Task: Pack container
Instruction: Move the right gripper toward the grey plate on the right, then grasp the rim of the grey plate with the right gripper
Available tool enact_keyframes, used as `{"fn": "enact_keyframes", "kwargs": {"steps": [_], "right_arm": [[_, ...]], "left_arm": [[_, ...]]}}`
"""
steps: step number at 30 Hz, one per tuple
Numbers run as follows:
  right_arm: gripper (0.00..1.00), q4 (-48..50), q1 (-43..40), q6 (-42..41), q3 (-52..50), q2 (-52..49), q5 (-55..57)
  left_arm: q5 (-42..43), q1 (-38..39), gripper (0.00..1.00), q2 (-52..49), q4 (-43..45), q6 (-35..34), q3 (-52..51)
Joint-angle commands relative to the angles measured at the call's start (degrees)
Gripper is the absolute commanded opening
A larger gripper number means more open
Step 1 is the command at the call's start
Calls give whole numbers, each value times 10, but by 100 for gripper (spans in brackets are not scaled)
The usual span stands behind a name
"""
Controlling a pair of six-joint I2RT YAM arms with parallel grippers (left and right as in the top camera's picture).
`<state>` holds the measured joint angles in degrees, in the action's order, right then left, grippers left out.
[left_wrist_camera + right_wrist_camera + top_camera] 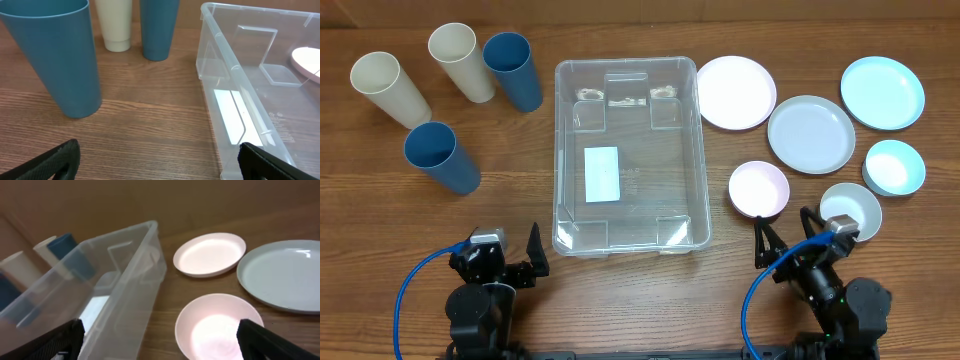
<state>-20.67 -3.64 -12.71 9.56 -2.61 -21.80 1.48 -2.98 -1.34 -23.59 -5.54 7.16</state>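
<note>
The clear container (701,150) stands empty in the middle of the table, with a white label (602,173) on its base. It also shows in the left wrist view (220,65) and the right wrist view (125,280). My left gripper (505,255) (160,160) is open and empty, just left of the container's near corner. My right gripper (788,235) (160,340) is open and empty, right of the container, with a pink bowl (758,188) (217,327) just ahead of it.
Two cream cups (388,88) (460,60) and two blue cups (513,70) (440,157) stand at the left. A pink plate (736,92), grey plate (811,134), light blue plate (882,92), light blue bowl (893,166) and white bowl (850,210) lie at the right.
</note>
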Motion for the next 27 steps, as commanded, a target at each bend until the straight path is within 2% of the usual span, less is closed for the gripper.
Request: {"fn": "enact_keyframes", "kwargs": {"steps": [1,4,9,11,13,17,20,21,25,27], "right_arm": [[100,-8,3,-9,98,-78,-28],[100,-60,3,10,229,-230,-40],[100,-355,3,121,600,-581,17],[100,-476,3,130,755,-714,23],[100,-529,3,130,837,-799,23],[100,-517,3,127,846,-886,23],[100,-484,3,127,846,-909,32],[100,-466,2,106,846,-913,65],[100,-445,0,-13,846,-914,316],[100,-441,-16,-61,846,-914,329]], "left_arm": [[-4,4,100,6,3,13,-3],[-4,4,100,6,3,13,-3],[-4,4,100,6,3,13,-3],[-4,4,100,6,3,13,-3],[-4,4,100,6,2,13,-3],[-4,4,100,6,3,13,-3],[-4,4,100,6,3,13,-3],[-4,4,100,6,2,13,-3],[-4,4,100,6,3,13,-3],[-4,4,100,6,3,13,-3]]}}
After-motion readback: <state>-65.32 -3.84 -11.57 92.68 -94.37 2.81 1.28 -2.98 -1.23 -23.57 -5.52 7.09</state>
